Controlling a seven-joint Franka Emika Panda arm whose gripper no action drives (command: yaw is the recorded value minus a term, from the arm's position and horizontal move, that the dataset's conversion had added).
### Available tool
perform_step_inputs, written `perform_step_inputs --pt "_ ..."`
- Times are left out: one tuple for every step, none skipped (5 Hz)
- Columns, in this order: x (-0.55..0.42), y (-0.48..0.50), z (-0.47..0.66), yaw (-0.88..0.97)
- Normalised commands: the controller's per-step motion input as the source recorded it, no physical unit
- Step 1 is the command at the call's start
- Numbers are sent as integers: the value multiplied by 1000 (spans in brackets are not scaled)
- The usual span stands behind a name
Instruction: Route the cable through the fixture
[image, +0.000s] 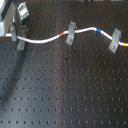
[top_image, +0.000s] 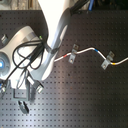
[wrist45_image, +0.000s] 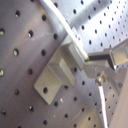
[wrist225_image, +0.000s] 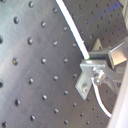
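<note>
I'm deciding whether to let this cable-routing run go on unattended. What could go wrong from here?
1. The end effector sits right at the leftmost fixture, so a small sideways error could knock it.
2. The white cable already runs through the middle clip and right clip; pulling hard could drag it out of them.
3. The wrist views do not clearly show the grip, so the cable could slip.
</note>
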Motion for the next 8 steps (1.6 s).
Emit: perform_step_inputs --pt "31 -35 -30 -103" --pt "-11 -225 -263 -54" --pt "-5 -439 -325 106" --pt "-13 -370 -300 126" --pt "80 -92 -214 43" --pt "0 0 0 -37" --pt "6 64 292 -120" --pt "4 -2 409 -180"
